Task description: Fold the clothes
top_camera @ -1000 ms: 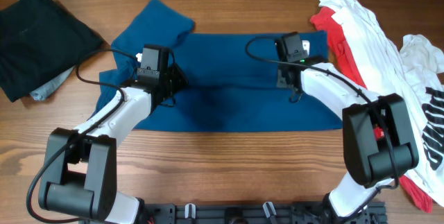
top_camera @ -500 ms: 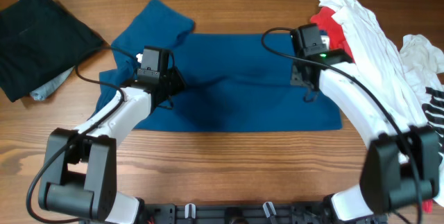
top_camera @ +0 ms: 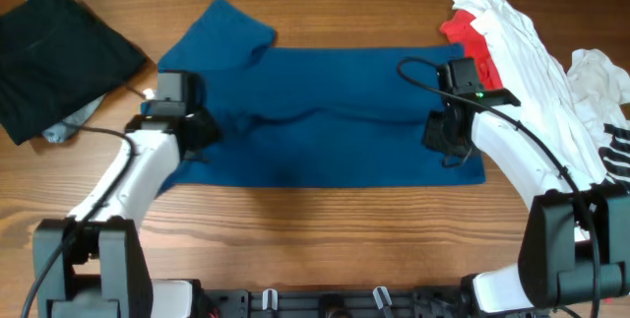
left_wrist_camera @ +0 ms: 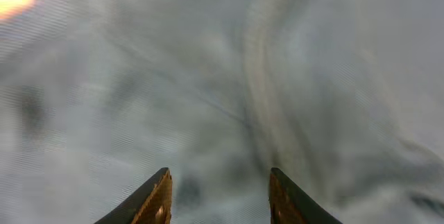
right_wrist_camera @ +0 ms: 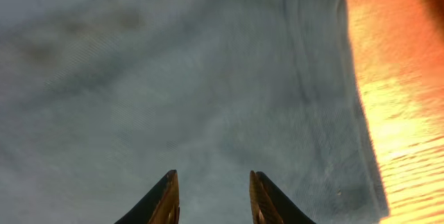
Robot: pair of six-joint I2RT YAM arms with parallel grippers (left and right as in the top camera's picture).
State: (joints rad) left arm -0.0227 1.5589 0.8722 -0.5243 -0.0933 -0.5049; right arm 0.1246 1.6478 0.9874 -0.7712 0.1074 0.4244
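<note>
A deep-blue shirt (top_camera: 325,111) lies flat on the wooden table as a wide rectangle, one sleeve sticking out at the top left (top_camera: 221,32). My left gripper (top_camera: 200,133) hovers over its left edge. In the left wrist view the left gripper (left_wrist_camera: 218,182) is open, with only blurred blue cloth (left_wrist_camera: 208,78) below. My right gripper (top_camera: 443,139) is over the shirt's right end. In the right wrist view the right gripper (right_wrist_camera: 211,182) is open above the cloth (right_wrist_camera: 173,78), near its side hem, with bare table (right_wrist_camera: 395,113) beyond.
A black garment (top_camera: 54,52) with a grey piece (top_camera: 69,126) under it lies at the far left. A heap of white clothes (top_camera: 532,52) and a red one (top_camera: 463,32) fills the right side, close to my right arm.
Both grippers have slid outward over the blue shirt, the left one to the left, the right one to the right and nearer. Both jaws have opened wider.
</note>
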